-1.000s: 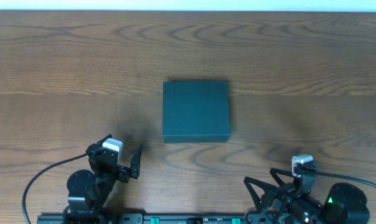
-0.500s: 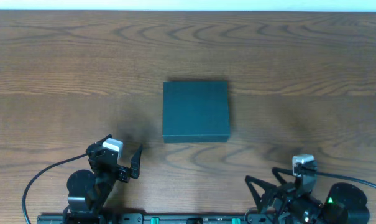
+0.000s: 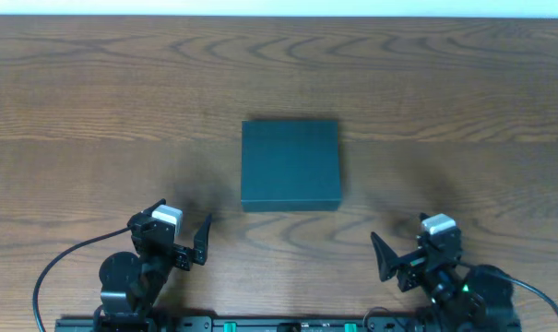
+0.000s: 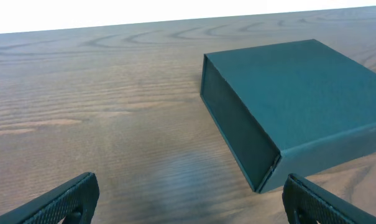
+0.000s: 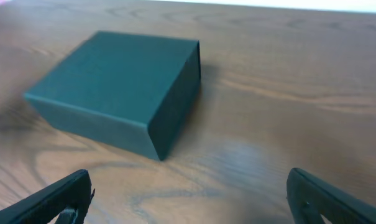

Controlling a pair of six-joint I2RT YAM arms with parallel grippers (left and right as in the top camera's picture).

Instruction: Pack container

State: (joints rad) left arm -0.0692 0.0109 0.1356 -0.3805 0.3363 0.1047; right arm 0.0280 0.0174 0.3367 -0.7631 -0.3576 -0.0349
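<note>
The dark teal-green container (image 3: 290, 164) sits with its lid shut at the middle of the wooden table. It also shows in the left wrist view (image 4: 293, 106) and in the right wrist view (image 5: 119, 90). My left gripper (image 3: 179, 242) is open and empty at the near left, short of the container; its fingers frame bare wood in its wrist view (image 4: 191, 202). My right gripper (image 3: 406, 254) is open and empty at the near right; its fingers frame bare wood (image 5: 194, 202). No snack packets are in view.
The wooden table (image 3: 94, 92) spreads around the container. A pale strip runs along the table's far edge (image 3: 279, 7). A black rail (image 3: 279, 325) with the arm bases lies along the near edge.
My right arm has swung up and to the left, towards the container, and its gripper now points at it. The left arm and the container have not moved.
</note>
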